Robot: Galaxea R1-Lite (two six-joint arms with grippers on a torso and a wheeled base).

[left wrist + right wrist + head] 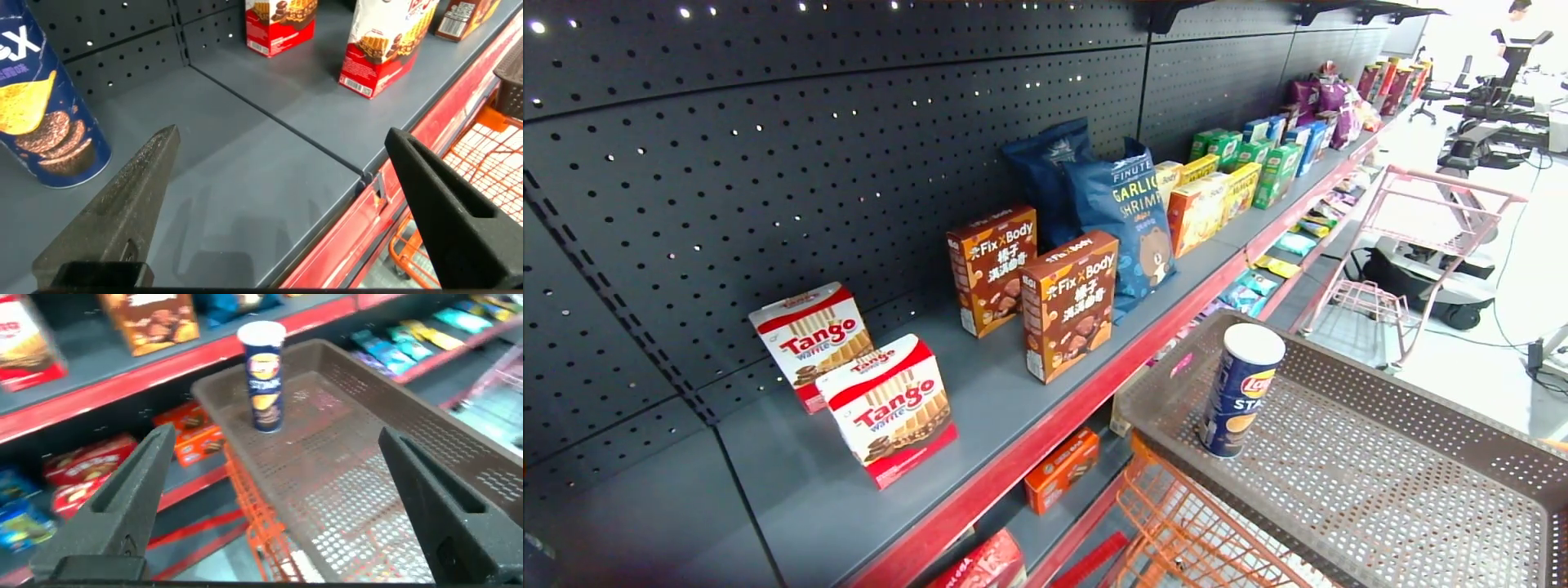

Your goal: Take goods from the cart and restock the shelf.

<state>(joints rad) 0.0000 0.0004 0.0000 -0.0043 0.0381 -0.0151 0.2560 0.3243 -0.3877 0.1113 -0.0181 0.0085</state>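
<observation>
Store aisle; dark pegboard wall behind a grey shelf (1013, 367) with a red front edge. On it stand 2 wafer boxes (854, 367), 2 brown boxes (1068, 306) and blue bags (1127, 220), with more stock running off along the row. The shelf is bare in front of and beside the wafer boxes.

Cart tray (1380, 490): brown perforated basket, parked just beside the shelf edge. 1 can (1241, 390) stands upright in it near the shelf-side corner, pale lid on top. No other goods show in the tray.

Right gripper (276, 433): above the tray, well apart from the can (263, 376), jaws spread wide, holding nothing.

Left gripper (282, 132): over the bare shelf near the front edge, jaws wide, holding nothing. A shelved can (45, 106) of similar blue make stands upright near it, toward the pegboard.

Handling estimate for the tray can:
- Probably light, a stiff tube; the contents would be fragile, so moderate squeeze.
- The printed wall looks glossy and may slip.
- Tall and narrow, so it could tip if nudged near the lid.
- Best hold: jaws across the body at mid-height, below the lid, approached level from the open side of the tray.

Step in hand, as judged: pick not yet made.
</observation>
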